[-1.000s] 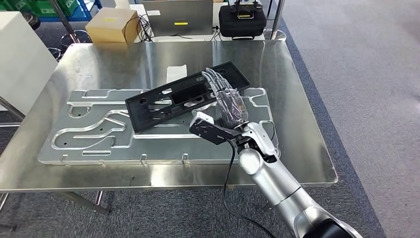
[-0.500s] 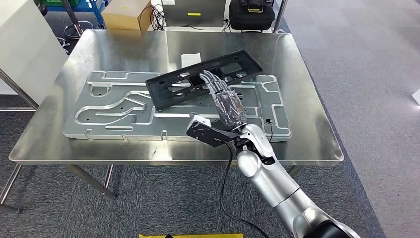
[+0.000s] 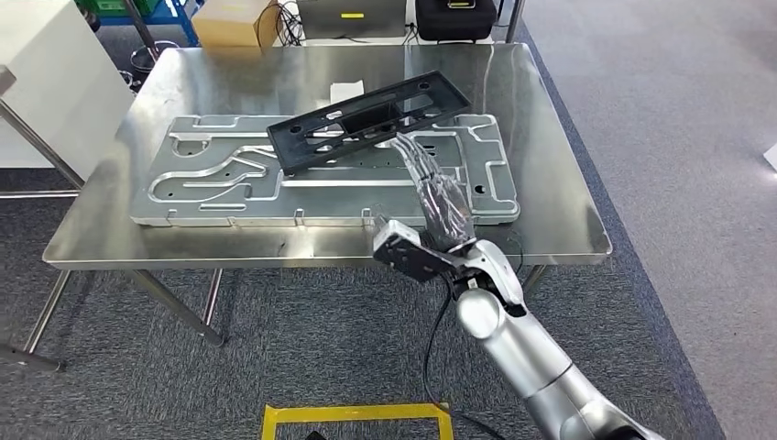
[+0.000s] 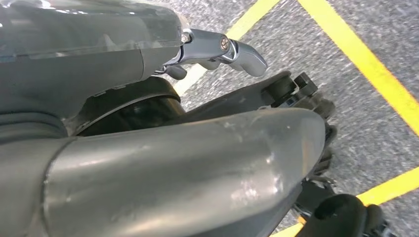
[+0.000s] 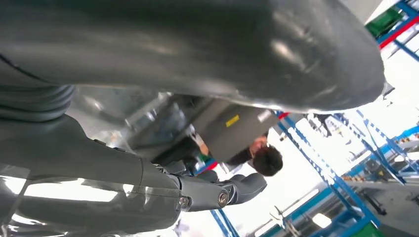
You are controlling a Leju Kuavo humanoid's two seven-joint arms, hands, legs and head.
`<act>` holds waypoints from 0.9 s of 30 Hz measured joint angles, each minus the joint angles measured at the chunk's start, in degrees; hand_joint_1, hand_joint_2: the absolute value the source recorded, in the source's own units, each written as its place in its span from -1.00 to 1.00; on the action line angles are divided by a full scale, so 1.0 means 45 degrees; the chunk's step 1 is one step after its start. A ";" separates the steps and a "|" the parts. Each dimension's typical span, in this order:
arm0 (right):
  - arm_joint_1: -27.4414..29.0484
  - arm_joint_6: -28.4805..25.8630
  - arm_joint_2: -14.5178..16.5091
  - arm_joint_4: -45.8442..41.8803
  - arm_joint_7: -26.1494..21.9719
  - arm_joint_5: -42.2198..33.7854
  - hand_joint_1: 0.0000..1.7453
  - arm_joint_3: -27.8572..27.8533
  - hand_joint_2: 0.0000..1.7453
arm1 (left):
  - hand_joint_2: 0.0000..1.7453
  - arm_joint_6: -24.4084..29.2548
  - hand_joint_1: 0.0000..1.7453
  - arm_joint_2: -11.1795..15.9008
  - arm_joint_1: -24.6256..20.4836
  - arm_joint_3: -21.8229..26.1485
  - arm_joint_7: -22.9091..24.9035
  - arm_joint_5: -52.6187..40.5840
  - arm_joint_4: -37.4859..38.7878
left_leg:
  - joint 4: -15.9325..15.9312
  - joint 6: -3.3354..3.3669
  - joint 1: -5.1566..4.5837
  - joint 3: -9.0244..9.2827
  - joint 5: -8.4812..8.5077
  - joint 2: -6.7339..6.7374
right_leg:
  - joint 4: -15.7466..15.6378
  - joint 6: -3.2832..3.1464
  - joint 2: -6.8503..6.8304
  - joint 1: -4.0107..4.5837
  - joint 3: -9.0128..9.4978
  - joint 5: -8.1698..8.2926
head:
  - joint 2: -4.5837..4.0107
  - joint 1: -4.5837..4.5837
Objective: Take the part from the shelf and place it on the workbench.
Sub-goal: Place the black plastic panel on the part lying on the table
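Observation:
The long black plastic part (image 3: 366,119) lies at an angle on the large machined aluminium plate (image 3: 229,183), which rests on the steel workbench (image 3: 559,192). My right hand (image 3: 440,197) hovers over the plate's near right area with its fingers stretched out and apart. It holds nothing, and its fingertips stop just short of the part. Seen from the right wrist, the same hand (image 5: 148,173) is empty. My left hand (image 4: 148,123) hangs beside my body above the floor, also holding nothing.
A white sheet (image 3: 346,90) lies on the bench behind the part. A cardboard box (image 3: 234,20) and a black case (image 3: 455,14) stand beyond the far edge. To the left is a white cabinet (image 3: 37,82). Yellow tape (image 3: 357,417) marks the grey carpet below me.
The whole view has pulled back from the workbench, so the camera moved. My right hand has come off the black part, which stays on the plate.

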 joint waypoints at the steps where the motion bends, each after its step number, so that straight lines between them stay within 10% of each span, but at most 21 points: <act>1: 0.0301 -0.0090 -0.0057 -0.0115 -0.0097 -0.0024 -1.00 -0.0019 -1.00 | -1.00 0.0021 -1.00 0.0017 0.0008 0.0018 -0.0013 0.0028 0.0000 | -0.0044 -0.0057 0.0041 0.0310 0.0296 0.0003 | 0.0070 0.0052 -0.0018 -0.0025 -0.0247 0.0136 | 0.0000 -0.0001; 5: 0.1196 -0.0467 -0.0222 -0.0605 -0.0354 -0.0222 -1.00 -0.0254 -1.00 | -1.00 0.0125 -1.00 0.0062 0.0040 0.0063 -0.0039 0.0046 -0.0002 | -0.2804 -0.0047 0.0090 0.2495 0.0475 -0.0029 | 0.0526 0.0366 -0.0006 -0.0094 -0.1044 0.0536 | 0.0000 0.0012; 7: 0.1678 -0.0665 -0.0283 -0.0841 -0.0528 -0.0372 -1.00 -0.0439 -1.00 | -1.00 0.0165 -1.00 0.0068 0.0073 0.0073 -0.0057 0.0051 -0.0005 | -0.3320 0.0189 0.0012 0.2759 0.0252 -0.0062 | 0.0578 0.0539 -0.0007 -0.0080 -0.1095 0.0720 | 0.0000 0.0017; 10: 0.2517 -0.0857 -0.0332 -0.1078 -0.0881 -0.0553 -1.00 -0.0703 -1.00 | -1.00 0.0199 -1.00 0.0107 0.0152 0.0097 -0.0103 0.0111 -0.0005 | -0.3362 0.0571 0.0030 0.2501 0.0611 0.0017 | 0.0850 0.0747 0.0050 -0.0157 -0.1224 0.0356 | 0.0000 0.0024; 14: 0.3325 -0.0978 -0.0324 -0.1177 -0.1220 -0.0501 -1.00 -0.0820 -1.00 | -1.00 0.0220 -1.00 0.0216 0.0195 0.0135 -0.0171 0.0227 -0.0005 | -0.3372 0.0757 0.0015 0.1746 0.1278 0.0094 | 0.3537 0.0889 0.0120 -0.0207 -0.1810 -0.1980 | 0.0000 0.0125; 17: 0.3768 -0.1038 -0.0211 -0.1177 -0.1381 -0.0390 -1.00 -0.0820 -1.00 | -1.00 0.0238 -1.00 0.0284 0.0252 0.0179 -0.0215 0.0273 -0.0005 | -0.3351 0.0690 0.0001 0.1074 0.1765 0.0104 | 0.3831 0.0866 0.0129 -0.0228 -0.1056 -0.1356 | 0.0000 0.0130; 21: 0.4154 -0.1205 0.0064 -0.1177 -0.1569 -0.0370 -1.00 -0.0820 -1.00 | -1.00 0.0310 -1.00 0.0296 0.0264 0.0203 -0.0276 0.0273 -0.0017 | -0.3346 0.0434 -0.0035 0.0661 0.2292 0.0074 | 0.0553 0.0624 0.0172 -0.0129 0.1546 -0.1566 | 0.0000 0.0128; 24: 0.4718 -0.1376 0.0143 -0.1169 -0.1758 -0.0423 -1.00 -0.0820 -1.00 | -1.00 0.0381 -1.00 0.0295 0.0308 0.0211 -0.0259 0.0218 -0.0018 | -0.3445 0.0181 0.0011 0.0555 0.2563 0.0042 | -0.0007 0.0403 0.0136 -0.0069 0.1620 -0.1507 | 0.0000 0.0124; 27: 0.5046 -0.1431 0.0199 -0.1158 -0.1829 -0.0438 -1.00 -0.0820 -1.00 | -1.00 0.0395 -1.00 0.0299 0.0357 0.0223 -0.0220 0.0199 -0.0018 | -0.2190 0.0024 0.0053 0.0101 0.1048 0.0024 | -0.0067 0.0094 0.0079 -0.0084 0.1134 -0.1007 | 0.0000 0.0044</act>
